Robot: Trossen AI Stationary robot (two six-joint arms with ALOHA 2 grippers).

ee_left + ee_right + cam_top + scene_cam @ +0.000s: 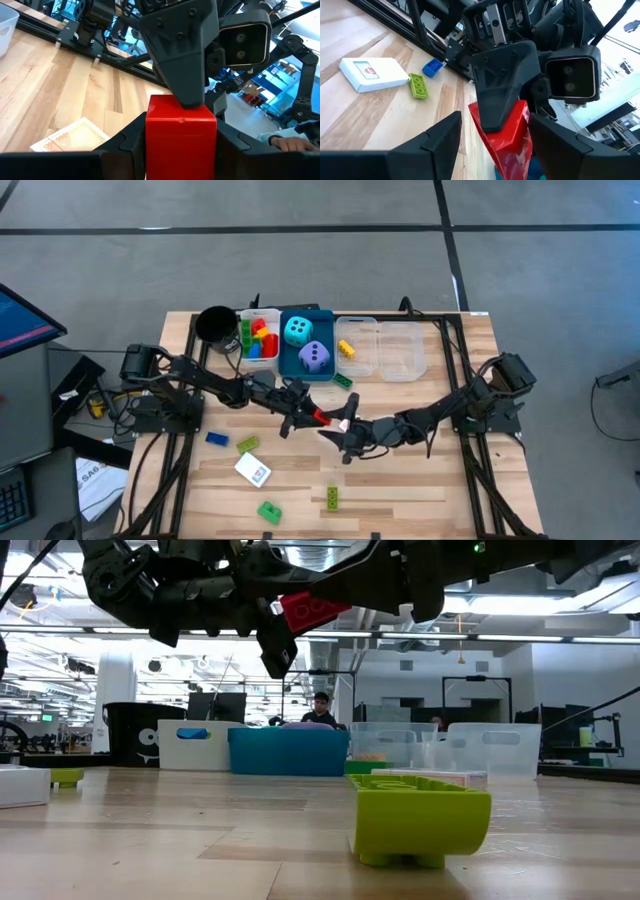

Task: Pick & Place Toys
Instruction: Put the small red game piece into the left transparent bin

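A red brick (322,417) hangs in the air over the table's middle, where my two arms meet; it also shows in the low view (312,610). My left gripper (312,416) (180,125) comes from the left and is shut on it. My right gripper (342,426) (495,120) comes from the right and is open. Its two fingers (432,142) stand wide on either side of the brick's free end (512,145), with a gap on each side. A cyan die (297,331) and a purple die (314,357) lie in the blue tray (326,315). My left gripper pinches the red brick's two opposite sides (152,150) between its two fingers. The fingers lie about level and come from the table's left. The brick sticks out past the fingertips toward my right gripper and is lifted clear of the table.
A black cup (214,325), a white tray (246,356) with bricks and two clear trays (403,352) stand at the far edge. On the near table lie a blue brick (217,439), green bricks (247,444) (269,511) (331,498) and a white card (253,470).
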